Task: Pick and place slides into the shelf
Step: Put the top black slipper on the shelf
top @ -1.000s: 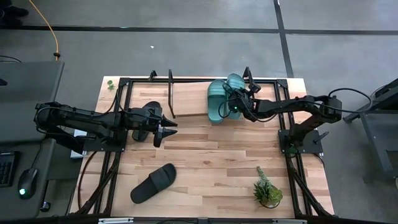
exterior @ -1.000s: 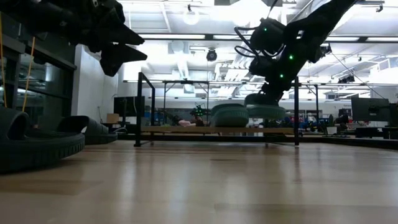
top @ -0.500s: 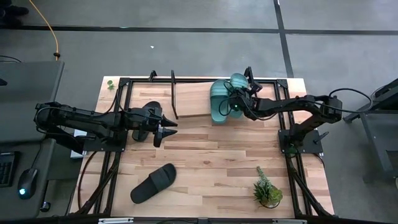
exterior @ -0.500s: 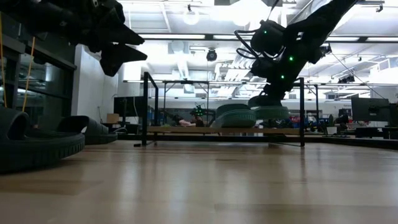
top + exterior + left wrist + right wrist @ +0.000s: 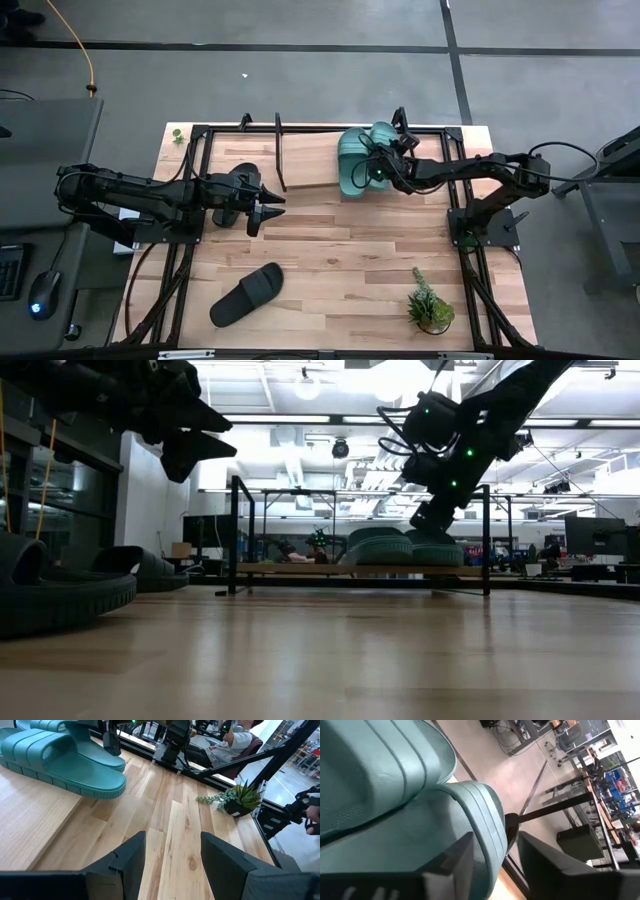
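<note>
Two teal slides (image 5: 352, 165) (image 5: 382, 140) lie side by side on the right part of the shelf (image 5: 305, 168), soles on its board. My right gripper (image 5: 492, 857) is at the right-hand slide, open, with the edge of that slide's strap between its fingers. One black slide (image 5: 248, 293) lies on the tabletop near the front. A second black slide (image 5: 238, 178) shows partly under my left arm. My left gripper (image 5: 268, 212) hovers open above the table's left half, holding nothing. My right gripper reaches in from the table's right, slanting down, and its two fingers stand on either side of the strap's edge (image 5: 490, 837) of the right-hand teal slide. Whether either finger touches the strap, I cannot tell. The slide rests on the shelf board.
A small potted plant (image 5: 430, 308) stands at the table's front right. The shelf's black posts (image 5: 236, 535) rise at its ends. Bare tabletop (image 5: 340, 250) lies between the shelf and the front edge. A seated person (image 5: 240, 742) shows beyond the table.
The teal slide at my right gripper has come down and now lies flat on the shelf board beside the other one. The shelf has slid a little toward the table's right. My left arm has kept still.
</note>
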